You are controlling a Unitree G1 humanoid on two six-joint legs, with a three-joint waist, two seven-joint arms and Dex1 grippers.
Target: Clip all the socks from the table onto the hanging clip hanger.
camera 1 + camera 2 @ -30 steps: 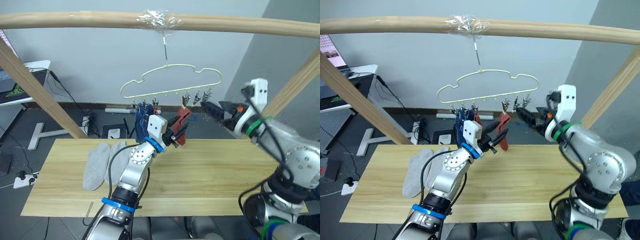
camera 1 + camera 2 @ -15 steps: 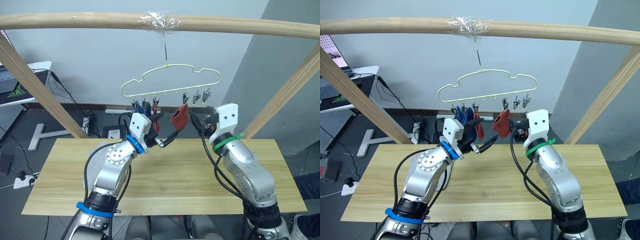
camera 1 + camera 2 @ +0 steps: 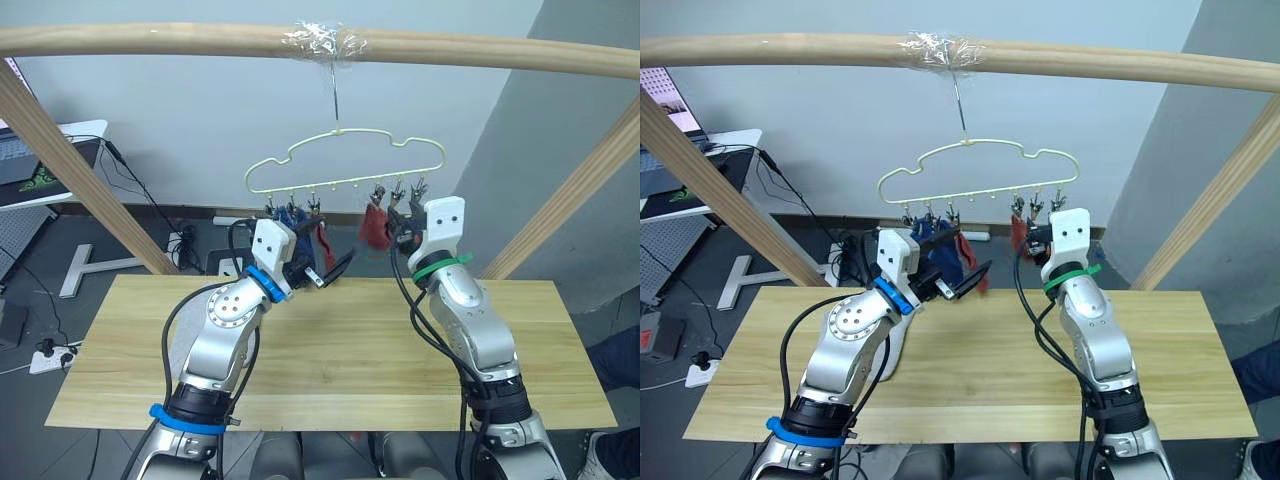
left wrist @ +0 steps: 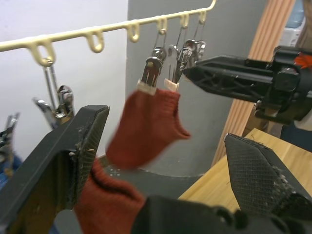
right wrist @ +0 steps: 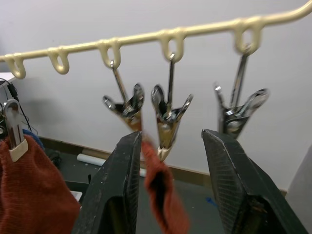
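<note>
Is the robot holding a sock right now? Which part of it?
No. The left tool and the right tool are open. The rust red fabric sock hangs from a grey metal clip between the right tool's fingers.

Socks (image 3: 376,226) hang on the clip hanger (image 3: 345,165) above the table (image 3: 330,355).

Both arms raised, elbows bent. L hand (image 3: 335,268) fingers spread wide, pointing abt 2 o'clock. R hand (image 5: 170,195) up by 1 o'clock, fingers apart, aimed fwd; the hands are near each other.
</note>
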